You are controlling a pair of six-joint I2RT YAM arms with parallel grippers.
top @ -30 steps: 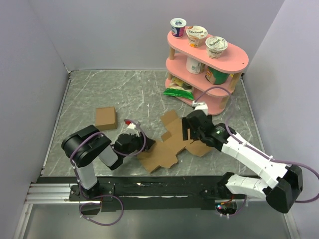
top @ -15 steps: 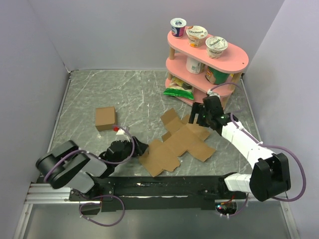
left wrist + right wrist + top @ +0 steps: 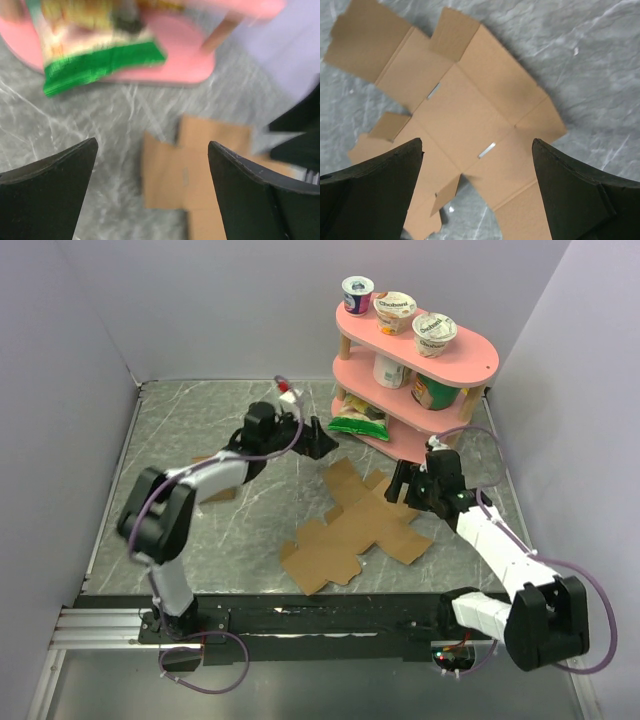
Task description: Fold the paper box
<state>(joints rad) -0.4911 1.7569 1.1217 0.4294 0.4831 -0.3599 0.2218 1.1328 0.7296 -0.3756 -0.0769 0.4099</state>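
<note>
Brown cardboard, the paper box (image 3: pixel 355 525) lies flat and unfolded on the grey marbled table (image 3: pixel 200 420), just in front of the pink shelf (image 3: pixel 470 360). It is a cross-like sheet with its creases, tabs and small slots showing. The left claw (image 3: pixel 322 440) hovers beside the shelf's bottom tier, near the green snack bag (image 3: pixel 358 423) that lies there and above the end of the sheet nearest the shelf. Its jaws stand wide apart with nothing between them. The right claw (image 3: pixel 402 483) hovers in front of the shelf's near end, above the sheet, its jaws likewise spread wide and gripping nothing. Three yogurt cups (image 3: pixel 397 310) stand on the shelf's top tier. A small cardboard cube (image 3: pixel 210 485) sits well to the left of the shelf, partly hidden behind the left arm.
</note>
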